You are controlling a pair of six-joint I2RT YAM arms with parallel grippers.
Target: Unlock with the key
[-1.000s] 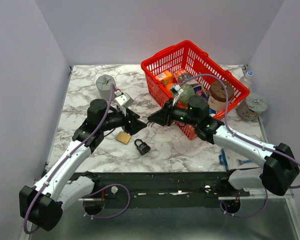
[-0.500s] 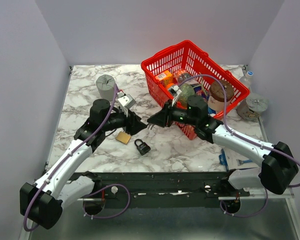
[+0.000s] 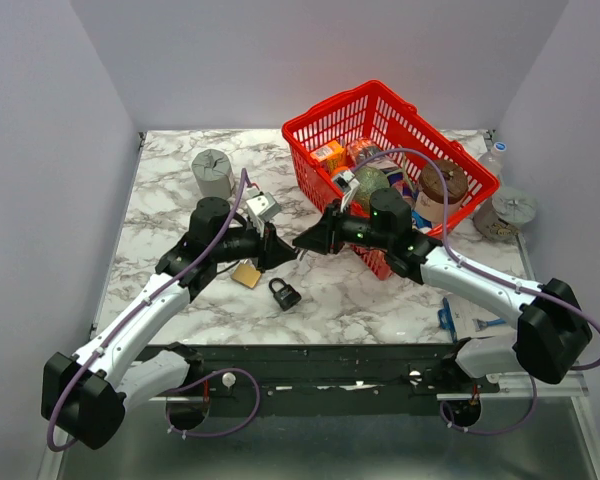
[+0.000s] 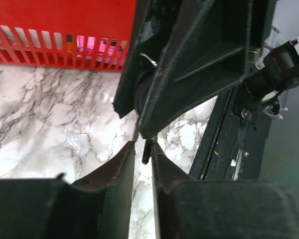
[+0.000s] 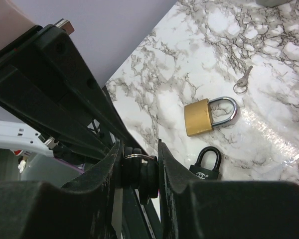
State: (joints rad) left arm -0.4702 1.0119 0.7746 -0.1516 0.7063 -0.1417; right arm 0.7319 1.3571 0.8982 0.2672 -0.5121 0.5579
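My right gripper (image 5: 138,145) is shut on the key (image 5: 149,177), pinching its stacked black heads and silver ring between the pads. In the top view it (image 3: 300,245) hangs above the marble, tip to tip with my left gripper (image 3: 280,250). In the left wrist view a black piece of the key (image 4: 146,152) sits between the left gripper's (image 4: 142,145) tips, lying against the right finger. A thin gap shows on the other side. The brass padlock (image 5: 199,117) and the black padlock (image 5: 207,167) lie flat on the table below.
A red basket (image 3: 380,100) full of groceries stands at the back right. A grey cylinder (image 3: 212,172) stands at the back left. A loose small silver key (image 5: 243,79) lies on the marble beyond the brass padlock (image 3: 246,274), with the black padlock (image 3: 284,293) nearer the front edge.
My left arm has moved right to meet the right gripper, and its jaws have narrowed a lot. The right gripper has edged slightly left, still holding the key.
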